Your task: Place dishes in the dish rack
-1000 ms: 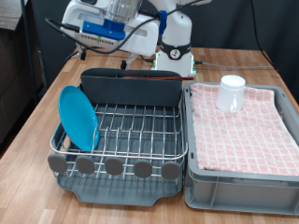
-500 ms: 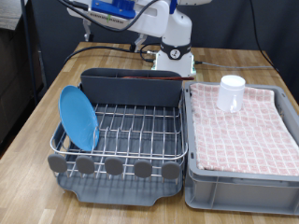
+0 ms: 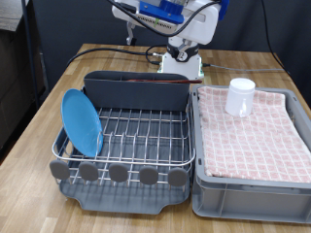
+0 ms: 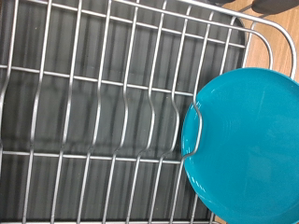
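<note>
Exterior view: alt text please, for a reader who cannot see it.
A blue plate stands on edge in the dish rack on a wooden table. A white mug sits on the cloth-lined grey bin at the exterior view's right; the gripper is visible at the top.

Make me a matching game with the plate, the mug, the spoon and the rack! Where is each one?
Things:
1. blue plate
2. white mug
3. wooden spoon
4. dish rack

Places:
A. on the pink checkered cloth in the grey bin
B. lying across the tall grey caddy
C. leaning upright in the wire grid
D. on the wooden table

Pairs: 1-C, 2-A, 3-B, 4-D
</note>
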### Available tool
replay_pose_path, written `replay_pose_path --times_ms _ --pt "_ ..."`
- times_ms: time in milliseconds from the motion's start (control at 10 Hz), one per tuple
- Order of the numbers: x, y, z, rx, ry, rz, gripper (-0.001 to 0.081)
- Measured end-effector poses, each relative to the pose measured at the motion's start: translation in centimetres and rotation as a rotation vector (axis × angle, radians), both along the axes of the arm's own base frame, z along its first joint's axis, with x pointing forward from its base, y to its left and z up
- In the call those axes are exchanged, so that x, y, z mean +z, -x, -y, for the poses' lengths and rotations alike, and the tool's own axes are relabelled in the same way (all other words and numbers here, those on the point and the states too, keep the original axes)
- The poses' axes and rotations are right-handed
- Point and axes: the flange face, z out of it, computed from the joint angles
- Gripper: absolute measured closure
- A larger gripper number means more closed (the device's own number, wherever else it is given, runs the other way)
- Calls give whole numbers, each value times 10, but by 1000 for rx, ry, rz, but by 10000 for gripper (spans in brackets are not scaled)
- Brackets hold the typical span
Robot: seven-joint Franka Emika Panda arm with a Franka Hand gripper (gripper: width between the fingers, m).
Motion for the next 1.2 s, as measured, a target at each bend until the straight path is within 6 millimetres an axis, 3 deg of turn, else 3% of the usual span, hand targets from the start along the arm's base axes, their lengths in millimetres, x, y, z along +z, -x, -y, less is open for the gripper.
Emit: replay_pose_path --times_ms 200,300,1000,1200 --pt "-3 5 -7 -31 -37 -49 4" --pt "-4 10 -20 -66 -76 -90 4" --pt "-3 41 -144 -225 -255 -119 4" --pt "-4 43 -148 -252 -259 -121 4"
